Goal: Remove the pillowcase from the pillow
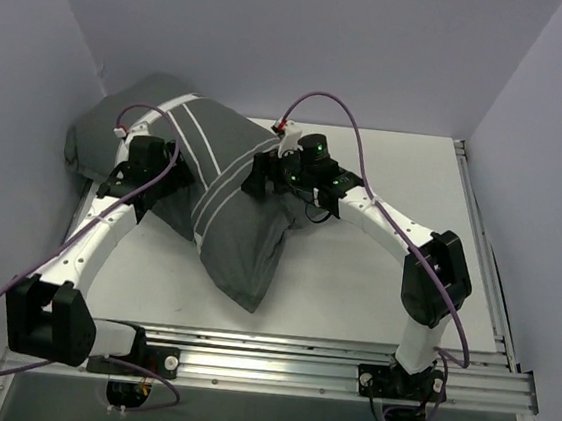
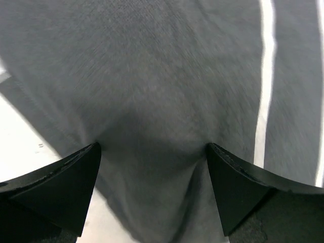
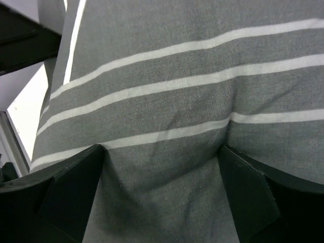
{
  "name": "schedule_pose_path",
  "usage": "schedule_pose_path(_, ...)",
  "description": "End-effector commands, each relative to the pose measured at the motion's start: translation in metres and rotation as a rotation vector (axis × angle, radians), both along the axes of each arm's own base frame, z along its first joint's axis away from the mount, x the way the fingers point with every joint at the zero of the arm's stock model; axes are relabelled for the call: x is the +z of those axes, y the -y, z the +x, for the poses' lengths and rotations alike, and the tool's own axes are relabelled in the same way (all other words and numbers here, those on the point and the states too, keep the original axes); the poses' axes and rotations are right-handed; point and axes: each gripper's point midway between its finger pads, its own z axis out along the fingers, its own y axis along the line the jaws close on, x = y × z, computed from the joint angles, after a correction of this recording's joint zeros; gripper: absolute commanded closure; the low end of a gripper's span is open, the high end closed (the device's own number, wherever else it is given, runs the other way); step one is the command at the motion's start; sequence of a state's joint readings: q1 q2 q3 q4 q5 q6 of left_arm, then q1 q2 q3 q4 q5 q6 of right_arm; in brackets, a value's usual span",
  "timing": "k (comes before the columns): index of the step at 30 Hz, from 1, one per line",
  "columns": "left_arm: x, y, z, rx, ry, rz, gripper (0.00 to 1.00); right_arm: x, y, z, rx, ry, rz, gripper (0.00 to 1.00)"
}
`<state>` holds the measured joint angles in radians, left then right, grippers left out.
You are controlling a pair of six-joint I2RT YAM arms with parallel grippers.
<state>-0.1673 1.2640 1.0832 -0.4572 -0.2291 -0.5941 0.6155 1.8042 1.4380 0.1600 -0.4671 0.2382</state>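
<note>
pillow fully hidden inside the pillowcase (image 1: 230, 215). left wrist view: cloth blurred & runs off every edge, left gripper (image 2: 152, 147) fingers cut by bottom edge; same cropping for right gripper (image 3: 162, 148). top view: both grippers' fingertips lost against dark cloth.

Soft, even light; pillowcase (image 2: 167, 101) blurred in left wrist view.

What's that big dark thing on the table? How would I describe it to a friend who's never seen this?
Start at the white table and look to its far left corner. From there toward the middle lies the pillowcase, a big plump cloth bundle. It is the only fabric there: dark grey, crossed by thin white stripes.
</note>
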Motion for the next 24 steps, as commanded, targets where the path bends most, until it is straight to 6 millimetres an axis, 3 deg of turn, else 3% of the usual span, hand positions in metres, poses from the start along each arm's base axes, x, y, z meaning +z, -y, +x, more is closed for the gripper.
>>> schedule_pose_path(1,-0.013,0.012,0.033,0.032,0.041,-0.115,0.06,-0.011,-0.007,0.004,0.005,0.058,-0.044,0.13)
schedule_pose_path(2,-0.02,0.016,0.035,0.019,0.022,-0.128,0.06,-0.021,-0.008,-0.001,0.008,0.044,-0.067,0.23)
schedule_pose_path(3,-0.027,0.021,0.036,0.002,0.006,-0.139,0.06,-0.036,-0.003,-0.008,0.001,0.017,-0.099,0.44)
schedule_pose_path(5,-0.048,0.033,0.035,-0.048,-0.052,-0.175,0.06,-0.042,-0.001,-0.019,-0.023,0.023,-0.137,0.68)
schedule_pose_path(6,-0.053,0.037,0.034,-0.057,-0.063,-0.192,0.06,-0.045,0.001,-0.024,-0.033,0.024,-0.153,0.86)
schedule_pose_path(7,-0.059,0.042,0.031,-0.068,-0.081,-0.204,0.06,-0.057,0.007,-0.031,-0.051,0.012,-0.188,0.94)
schedule_pose_path(8,-0.069,0.045,0.024,-0.079,-0.105,-0.217,0.06,-0.055,0.009,-0.04,-0.05,0.012,-0.197,1.0)
schedule_pose_path(12,-0.082,0.059,0.002,-0.118,-0.141,-0.232,0.06,-0.064,0.008,-0.091,-0.003,-0.03,-0.232,1.0)
schedule_pose_path(13,-0.077,0.062,-0.003,-0.132,-0.13,-0.233,0.06,-0.063,0.011,-0.106,0.006,-0.044,-0.231,1.0)
schedule_pose_path(15,-0.084,0.08,-0.026,-0.194,-0.165,-0.219,0.06,-0.064,0.013,-0.134,0.041,-0.077,-0.252,1.0)
schedule_pose_path(16,-0.078,0.087,-0.036,-0.222,-0.153,-0.22,0.06,-0.052,0.007,-0.156,0.077,-0.072,-0.229,1.0)
schedule_pose_path(17,-0.078,0.102,-0.05,-0.272,-0.165,-0.215,0.06,-0.059,0.014,-0.174,0.093,-0.105,-0.259,1.0)
schedule_pose_path(18,-0.09,0.104,-0.068,-0.284,-0.21,-0.208,0.06,-0.057,0.015,-0.185,0.104,-0.115,-0.254,1.0)
schedule_pose_path(19,-0.082,0.109,-0.079,-0.307,-0.192,-0.216,0.06,-0.043,0.014,-0.202,0.129,-0.103,-0.222,1.0)
schedule_pose_path(21,-0.087,0.119,-0.105,-0.345,-0.222,-0.219,0.06,-0.045,0.022,-0.221,0.128,-0.153,-0.211,1.0)
schedule_pose_path(23,-0.09,0.114,-0.127,-0.341,-0.223,-0.227,0.06,-0.031,0.026,-0.24,0.158,-0.169,-0.172,1.0)
schedule_pose_path(24,-0.094,0.111,-0.138,-0.331,-0.248,-0.233,0.06,-0.027,0.026,-0.247,0.178,-0.171,-0.165,0.95)
